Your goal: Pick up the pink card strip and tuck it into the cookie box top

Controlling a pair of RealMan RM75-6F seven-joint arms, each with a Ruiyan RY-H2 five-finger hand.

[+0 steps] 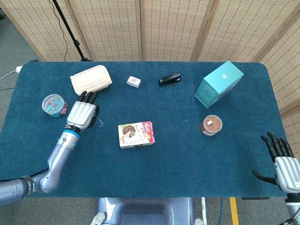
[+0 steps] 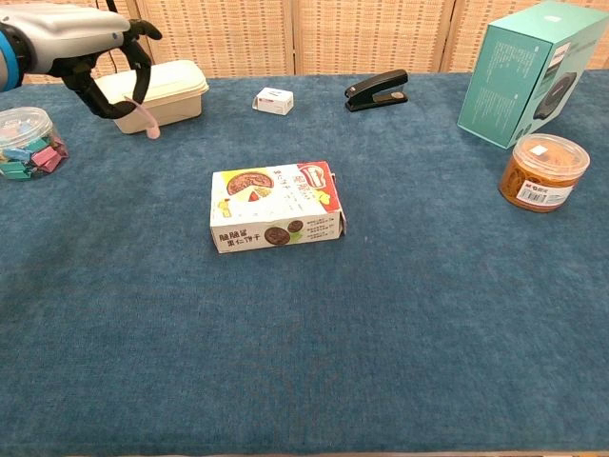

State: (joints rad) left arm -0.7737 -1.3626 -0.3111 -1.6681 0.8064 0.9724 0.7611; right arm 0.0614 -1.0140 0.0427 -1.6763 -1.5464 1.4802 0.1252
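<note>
The cookie box point(image 1: 136, 134) point(image 2: 276, 207) lies flat in the middle of the blue table. My left hand point(image 1: 82, 113) point(image 2: 100, 59) is raised above the table to the box's left, in front of the cream container. It pinches the pink card strip point(image 2: 144, 117), which hangs down from its fingers; in the head view only a thin sliver of the strip point(image 1: 99, 123) shows at the hand's right edge. My right hand point(image 1: 281, 161) is held above the table's near right corner with fingers spread and nothing in them. It is out of the chest view.
A cream lidded container point(image 1: 91, 79) point(image 2: 150, 93) stands just behind my left hand. A clear tub of clips point(image 1: 53, 104) point(image 2: 27, 142) is to its left. A small white box point(image 1: 134, 81), black stapler point(image 1: 169, 78), teal box point(image 1: 219, 83) and orange-filled jar point(image 1: 211, 124) stand further right.
</note>
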